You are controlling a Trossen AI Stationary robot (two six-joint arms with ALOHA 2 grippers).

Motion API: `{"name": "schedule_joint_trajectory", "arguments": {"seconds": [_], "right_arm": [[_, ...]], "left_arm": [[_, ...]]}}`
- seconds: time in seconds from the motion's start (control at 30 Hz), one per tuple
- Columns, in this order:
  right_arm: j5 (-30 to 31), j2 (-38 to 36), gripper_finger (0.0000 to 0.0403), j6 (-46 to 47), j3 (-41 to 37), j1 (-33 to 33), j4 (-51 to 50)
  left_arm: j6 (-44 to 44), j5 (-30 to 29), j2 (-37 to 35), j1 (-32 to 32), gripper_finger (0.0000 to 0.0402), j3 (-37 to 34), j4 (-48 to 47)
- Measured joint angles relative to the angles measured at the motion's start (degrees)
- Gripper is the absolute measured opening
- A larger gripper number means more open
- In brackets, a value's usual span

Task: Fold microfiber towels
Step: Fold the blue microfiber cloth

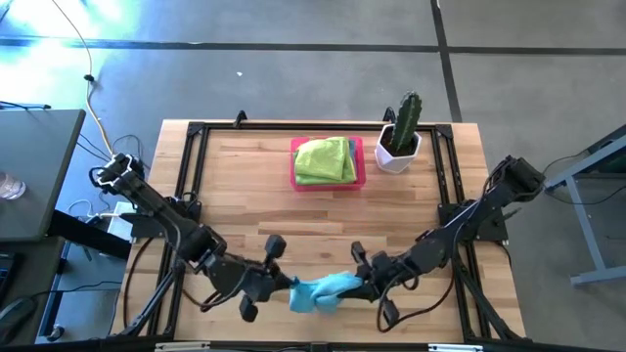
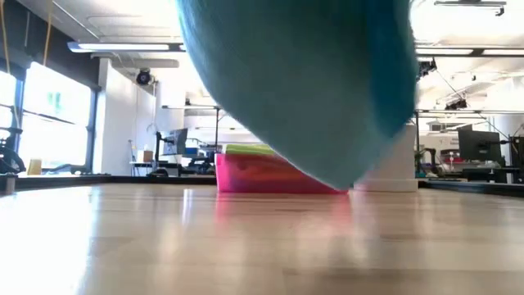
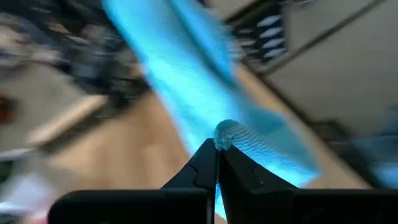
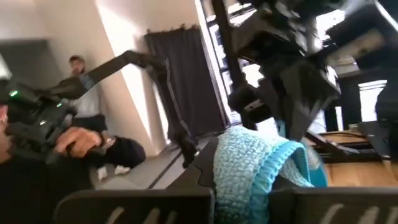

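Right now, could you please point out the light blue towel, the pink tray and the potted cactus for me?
light blue towel [image 1: 326, 289], high view, middle of the cloth held between both arms.
pink tray [image 1: 359, 166], high view, its right rim.
potted cactus [image 1: 405, 117], high view, the green stem.

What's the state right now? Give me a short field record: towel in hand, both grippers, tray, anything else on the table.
towel in hand: light blue towel, held up off the table near its front edge, between both arms
left gripper: shut on the towel's left end
right gripper: shut on its right end
pink tray: at the table's back, holding folded lime green towels
other: potted cactus right of the tray
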Motion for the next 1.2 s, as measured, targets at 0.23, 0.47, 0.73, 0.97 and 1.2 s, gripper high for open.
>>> {"name": "schedule_joint_trajectory", "arguments": {"seconds": [0.23, 0.47, 0.73, 0.97, 1.2], "right_arm": [[2.9, -5.0, 0.0, 6.4, 0.0, 1.2, -0.6], [5.8, -10.7, 0.0, 4.5, 0.0, 1.4, -12.9], [7.8, -10.6, 0.0, -0.1, 0.0, 0.5, -20.5], [3.9, -10.0, 0.0, 7.4, 0.0, -4.2, -24.6], [-5.7, -11.6, 0.0, 14.6, 0.0, -9.9, -30.1]], "left_arm": [[-7.8, -10.4, 0.0, 0.5, 0.0, 8.4, -11.5], [-4.6, -13.2, 0.1, 0.7, 0.0, 9.1, -16.4], [-10.5, -2.3, 0.6, 1.6, 0.0, 9.0, -21.4], [-15.9, -9.8, 0.4, 4.3, 0.0, 9.1, -22.9], [-17.3, -6.1, 0.4, 4.9, 0.0, 9.1, -25.9]]}}
